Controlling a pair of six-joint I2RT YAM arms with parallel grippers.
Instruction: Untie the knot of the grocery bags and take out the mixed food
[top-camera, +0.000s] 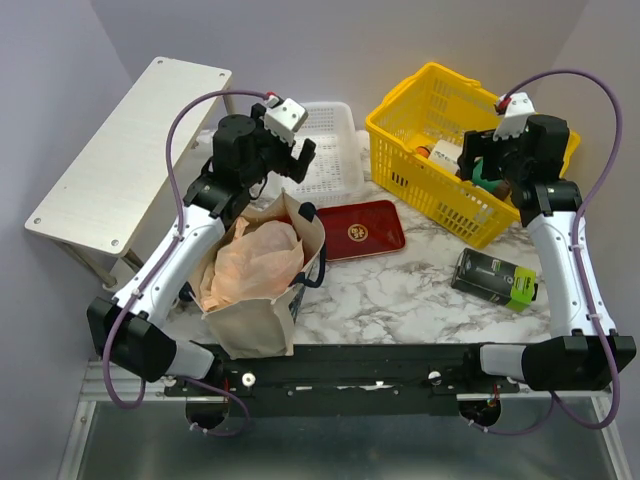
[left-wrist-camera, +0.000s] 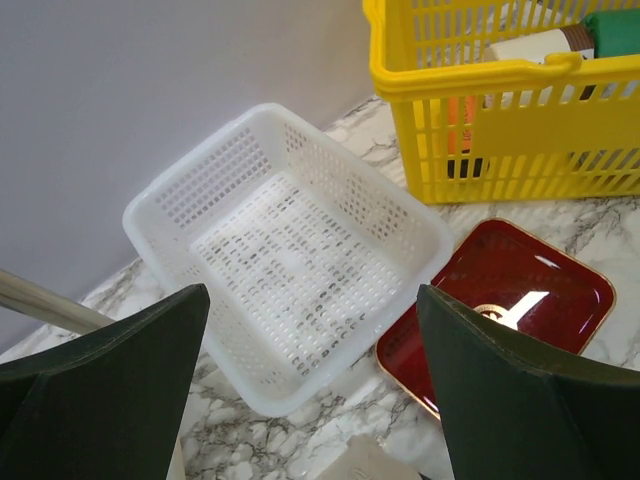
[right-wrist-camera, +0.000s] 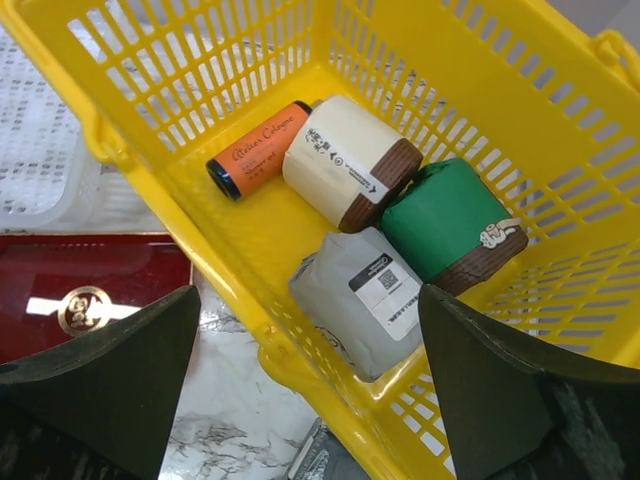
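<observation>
From above, one canvas tote (top-camera: 250, 320) stands on the table (top-camera: 400, 290) beside the left arm (top-camera: 185, 240), one peach plastic bag (top-camera: 260, 262) bulging from it. At the left wrist, the left pincer (left-wrist-camera: 312, 295) is spread over one white basket (left-wrist-camera: 200, 200). At the right wrist, the right pincer (right-wrist-camera: 308, 292) is spread over one yellow basket (right-wrist-camera: 200, 60) holding four packages (right-wrist-camera: 345, 165).

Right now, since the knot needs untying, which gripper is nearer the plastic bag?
Left. The left gripper hangs just beyond the plastic bag; the right gripper is over the yellow basket, well away.
</observation>
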